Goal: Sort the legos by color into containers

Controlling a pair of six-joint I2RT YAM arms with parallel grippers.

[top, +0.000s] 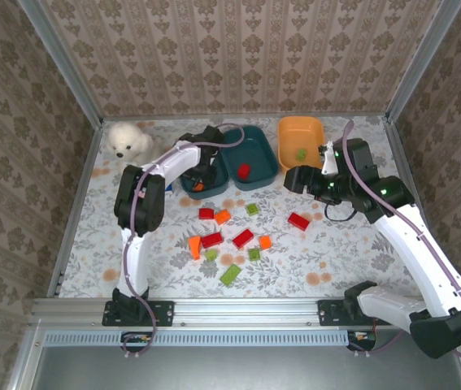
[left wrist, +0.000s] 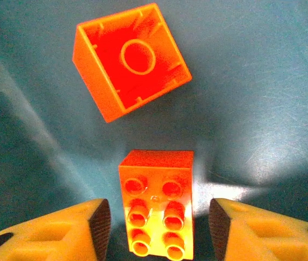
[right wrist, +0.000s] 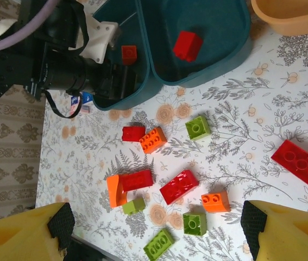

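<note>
A lab robot cell dressed to look homely: aluminium frame (top: 64,65) posts hold wallpaper panels (top: 238,57), a floral cloth (top: 328,260) covers the table, and the left arm (top: 135,244) and right arm (top: 415,231) are bolted to a metal rail (top: 238,310).

I see the left tray (top: 219,183), middle tray (top: 260,157) and right tray (top: 295,123) side by side at the back, each holding bricks (top: 244,170). The plush dog (top: 126,140) sits left of them, and loose bricks (top: 243,238) lie scattered in front.
</note>
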